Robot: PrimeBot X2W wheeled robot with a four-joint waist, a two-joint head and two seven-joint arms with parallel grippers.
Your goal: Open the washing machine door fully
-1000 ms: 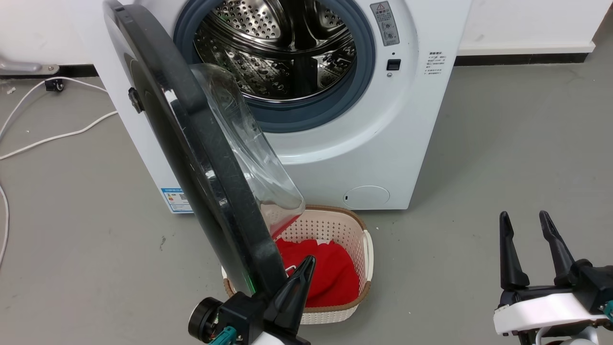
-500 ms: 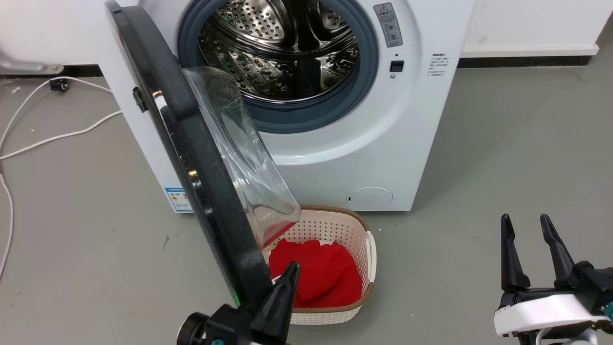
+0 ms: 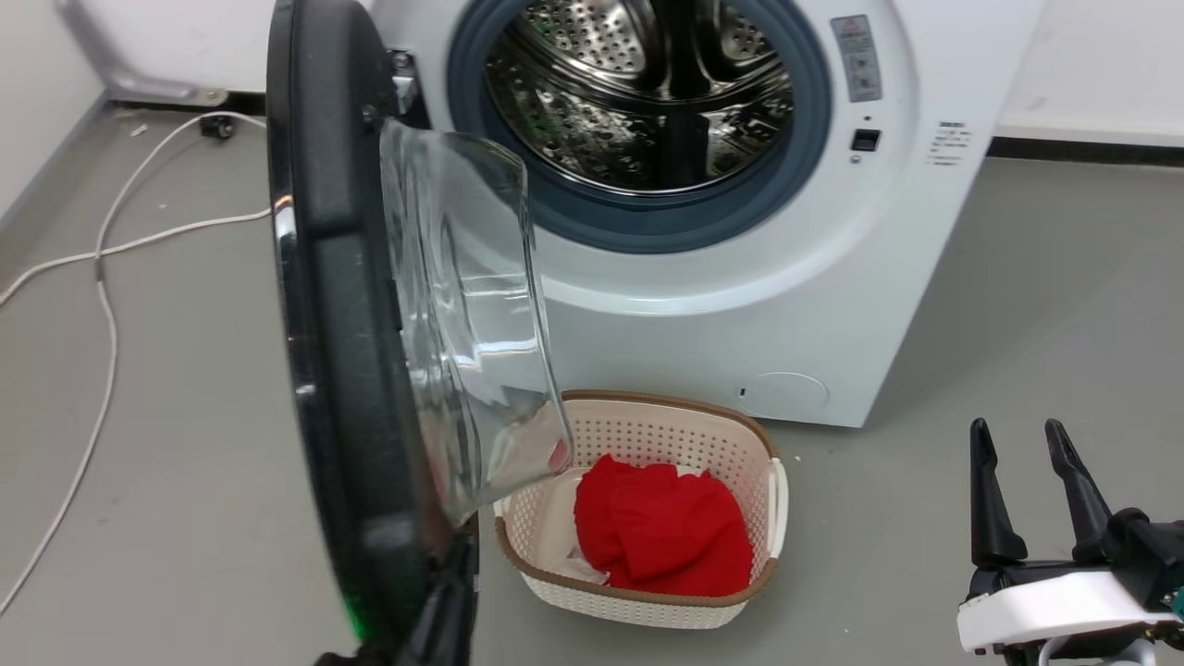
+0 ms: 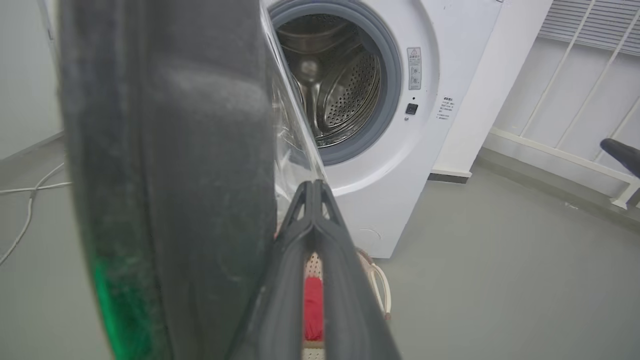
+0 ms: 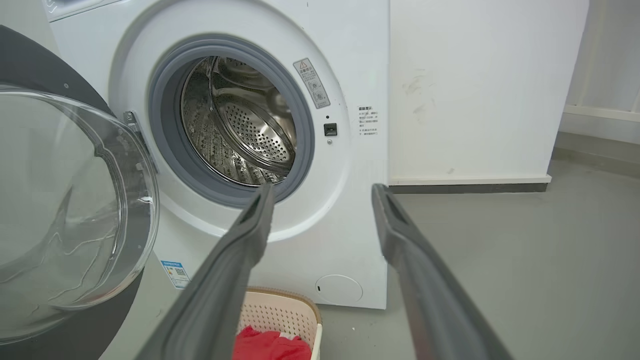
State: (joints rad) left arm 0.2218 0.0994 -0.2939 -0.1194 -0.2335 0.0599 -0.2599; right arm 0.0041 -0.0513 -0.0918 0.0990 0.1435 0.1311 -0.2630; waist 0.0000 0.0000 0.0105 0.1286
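The washing machine door [image 3: 333, 305] stands out about square from the washing machine [image 3: 740, 314], seemingly swung wider than a second ago, though the head camera has turned too. The left gripper [image 4: 312, 186], fingers pinched together on nothing, sits just inside the door's rim. The right gripper [image 3: 1022, 462] hangs spread, well off the door, which likely needs more pushing.

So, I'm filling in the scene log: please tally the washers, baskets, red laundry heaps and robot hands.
Washer: 1
Basket: 1
Red laundry heap: 1
Hands: 2, the left hand and the right hand
Total: 5
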